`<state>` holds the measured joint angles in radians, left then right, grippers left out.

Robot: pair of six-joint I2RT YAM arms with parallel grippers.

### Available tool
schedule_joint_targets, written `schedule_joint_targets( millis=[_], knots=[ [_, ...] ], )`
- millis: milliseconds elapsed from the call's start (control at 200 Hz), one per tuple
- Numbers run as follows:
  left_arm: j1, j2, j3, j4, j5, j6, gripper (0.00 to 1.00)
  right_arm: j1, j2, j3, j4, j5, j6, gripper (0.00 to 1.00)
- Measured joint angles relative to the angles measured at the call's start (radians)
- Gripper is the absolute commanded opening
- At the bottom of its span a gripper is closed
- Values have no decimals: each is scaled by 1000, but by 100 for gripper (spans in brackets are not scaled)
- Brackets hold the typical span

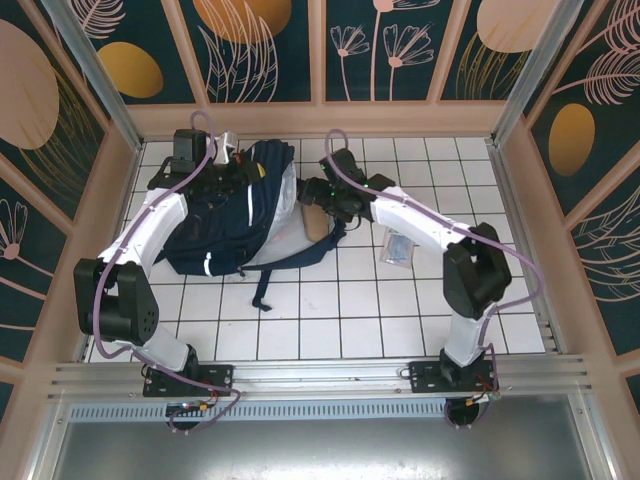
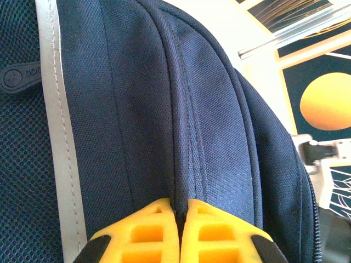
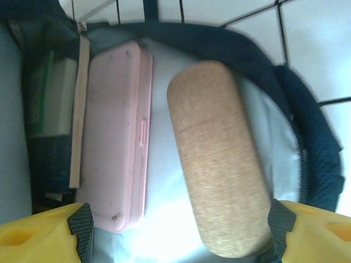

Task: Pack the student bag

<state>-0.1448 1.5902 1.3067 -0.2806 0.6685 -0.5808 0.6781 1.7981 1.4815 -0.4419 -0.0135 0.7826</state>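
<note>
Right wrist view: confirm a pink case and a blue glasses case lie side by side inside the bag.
Not quite: the glasses case is tan, not blue. The right wrist view shows it beside the pink case inside the student bag.

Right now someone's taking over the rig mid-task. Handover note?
Left gripper: shut on a fabric ridge of the student bag.
Right gripper: open, over the bag's open compartment.
Done: pink case and tan case lie side by side on the pale lining inside.
Left: a small clear packet lies on the table right of the bag, probably next to go in. The bag is not yet closed.
</note>
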Motion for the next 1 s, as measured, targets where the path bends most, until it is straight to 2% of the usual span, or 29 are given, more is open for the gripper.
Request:
schedule_joint_targets(
  millis=[225, 520, 675, 740, 811, 906, 976, 1001],
  knots=[
    [0, 0, -19, 23, 6, -1, 0, -80, -130, -188, 19, 67, -19, 78],
    [-2, 0, -38, 45, 8, -1, 0, -381, -220, -415, 50, 93, -78, 67],
    [-24, 0, -64, 51, -20, 11, 0, -454, -220, -479, 80, 80, -109, 63],
    [-45, 0, -71, 48, -45, 24, 6, -468, -219, -504, 94, 66, -119, 62],
    [-71, 2, -78, 43, -73, 41, 23, -478, -218, -529, 111, 57, -128, 60],
    [-107, 18, -78, 34, -102, 54, 33, -499, -216, -567, 142, 26, -131, 58],
    [-132, 37, -77, 24, -120, 62, 49, -520, -209, -589, 166, 0, -131, 58],
    [-142, 44, -76, 18, -128, 58, 52, -528, -207, -598, 176, -11, -132, 58]
  ],
)
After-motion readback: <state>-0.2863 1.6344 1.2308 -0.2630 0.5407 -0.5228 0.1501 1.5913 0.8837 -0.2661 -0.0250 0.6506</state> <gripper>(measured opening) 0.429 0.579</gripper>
